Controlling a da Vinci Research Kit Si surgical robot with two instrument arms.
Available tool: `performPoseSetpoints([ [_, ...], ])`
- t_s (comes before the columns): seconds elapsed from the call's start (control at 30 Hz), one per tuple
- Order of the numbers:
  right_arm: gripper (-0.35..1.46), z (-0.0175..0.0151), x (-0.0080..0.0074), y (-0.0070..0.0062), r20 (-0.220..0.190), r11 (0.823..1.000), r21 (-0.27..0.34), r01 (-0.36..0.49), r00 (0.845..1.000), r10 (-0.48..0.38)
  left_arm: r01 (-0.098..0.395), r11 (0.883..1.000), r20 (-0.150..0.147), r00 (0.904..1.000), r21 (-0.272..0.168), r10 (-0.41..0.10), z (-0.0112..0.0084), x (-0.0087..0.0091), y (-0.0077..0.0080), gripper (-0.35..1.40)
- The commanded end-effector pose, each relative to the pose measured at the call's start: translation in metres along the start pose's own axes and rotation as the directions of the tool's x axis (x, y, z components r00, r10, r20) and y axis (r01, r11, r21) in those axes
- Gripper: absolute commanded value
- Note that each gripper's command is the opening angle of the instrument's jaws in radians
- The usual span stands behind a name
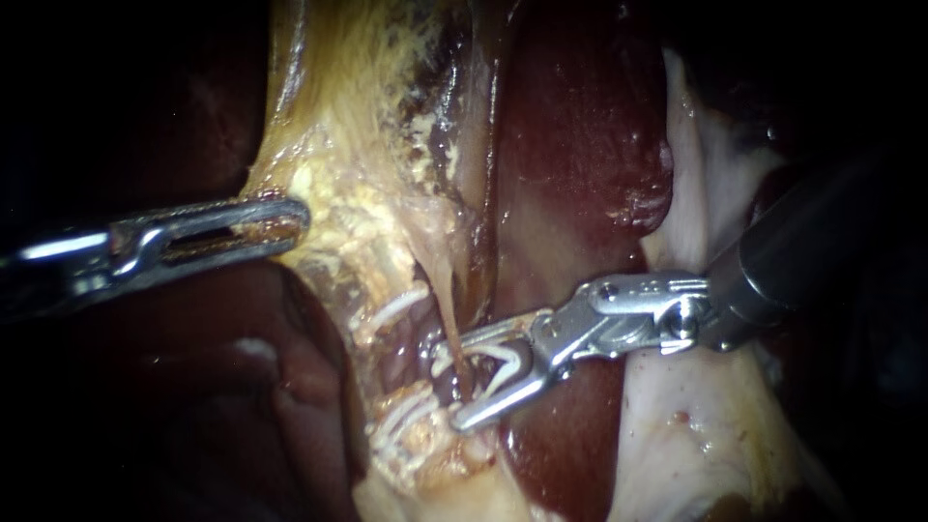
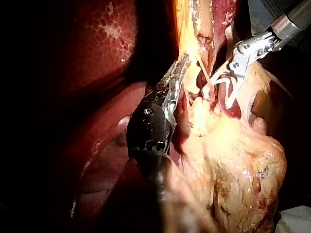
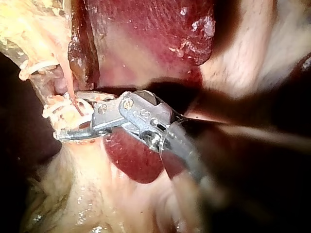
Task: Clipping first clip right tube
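Note:
A thin tan tube (image 1: 454, 319) runs down from the yellow fatty tissue (image 1: 358, 164). My right instrument (image 1: 460, 383) comes in from the right, its jaws open on either side of this tube, with a white V-shaped clip (image 1: 503, 365) seated between them. The right wrist view shows the same: jaws (image 3: 73, 115) apart, tube (image 3: 69, 90) passing between them. My left instrument (image 1: 286, 224) enters from the left, shut on the edge of the yellow tissue and holding it taut. In the left wrist view its jaws (image 2: 179, 68) grip that same tissue beside the tube (image 2: 206, 77).
White clips (image 1: 401, 307) (image 1: 404, 418) sit on the tissue just left of the tube. Dark red liver (image 1: 580, 126) lies behind and right of it, and below the right jaws. Pale whitish tissue (image 1: 706, 425) lies under the right shaft.

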Motion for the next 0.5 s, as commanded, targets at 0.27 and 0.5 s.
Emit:
performPoseSetpoints([
  [0.27,0.45,0.0025,-0.0018,-0.0008,0.031,0.996,0.081,-0.037,0.999,0.034,0.000,1.000,0.000,1.0000,0.000,0.000,0.0000,0.0000,0.0000,-0.35],
  [0.5,0.37,0.0038,-0.0022,-0.0002,0.040,0.995,0.095,-0.027,0.999,0.023,0.000,1.000,0.000,1.0000,-0.001,0.000,0.0001,0.0001,0.0000,-0.35],
])
